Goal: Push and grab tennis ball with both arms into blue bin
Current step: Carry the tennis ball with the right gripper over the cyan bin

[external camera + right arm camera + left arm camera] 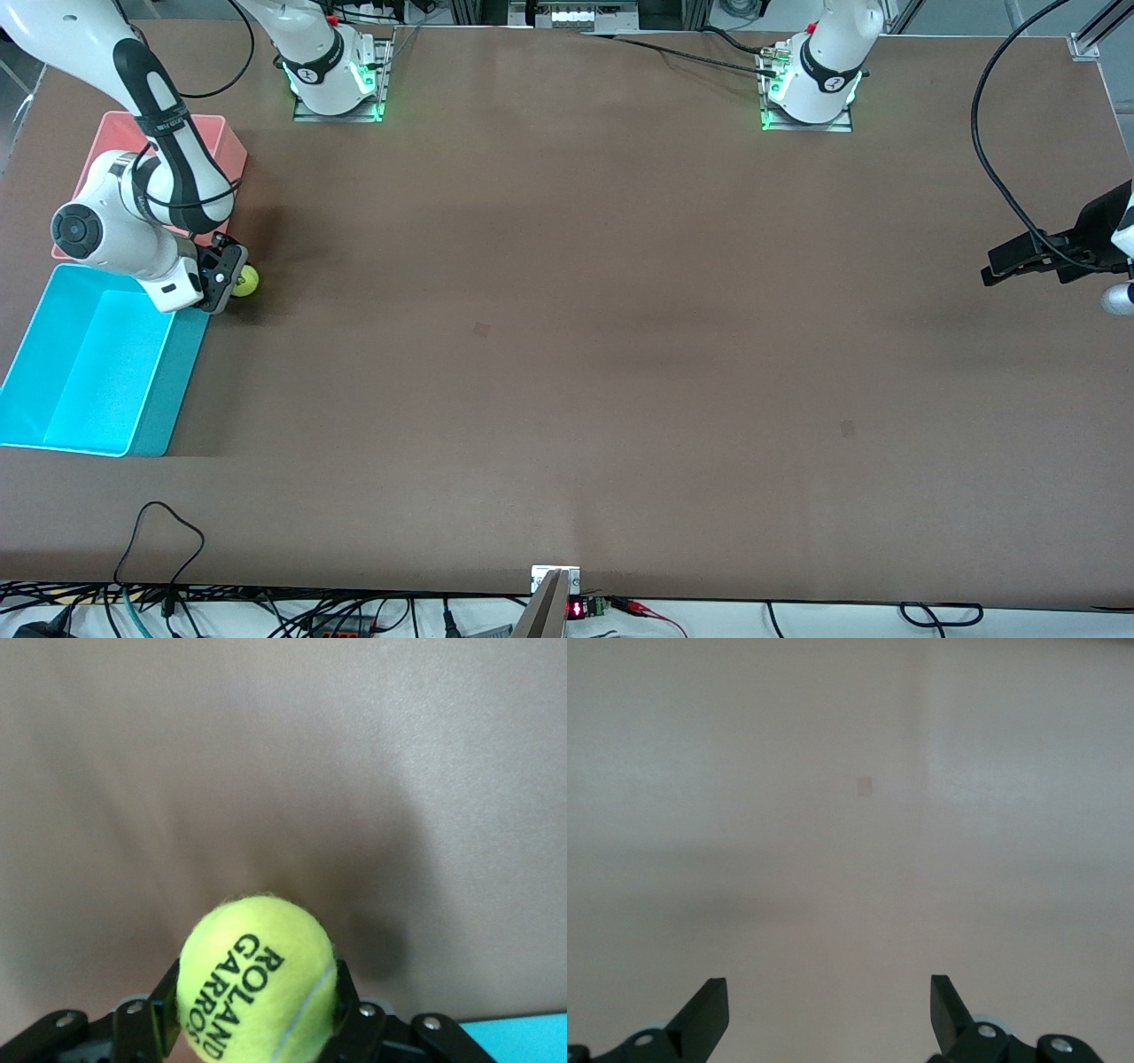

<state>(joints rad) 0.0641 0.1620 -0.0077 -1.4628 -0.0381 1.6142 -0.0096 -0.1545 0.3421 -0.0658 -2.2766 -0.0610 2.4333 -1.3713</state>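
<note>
Tennis ball (257,979) in right gripper (252,1005), beside blue bin (53,416)

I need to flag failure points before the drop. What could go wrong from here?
1. The right gripper pinches the tennis ball only at its sides, near the fingers' tips; the round ball may slip out when lifted.
2. The ball sits just outside the blue bin; a low carry could hit its wall.
</note>
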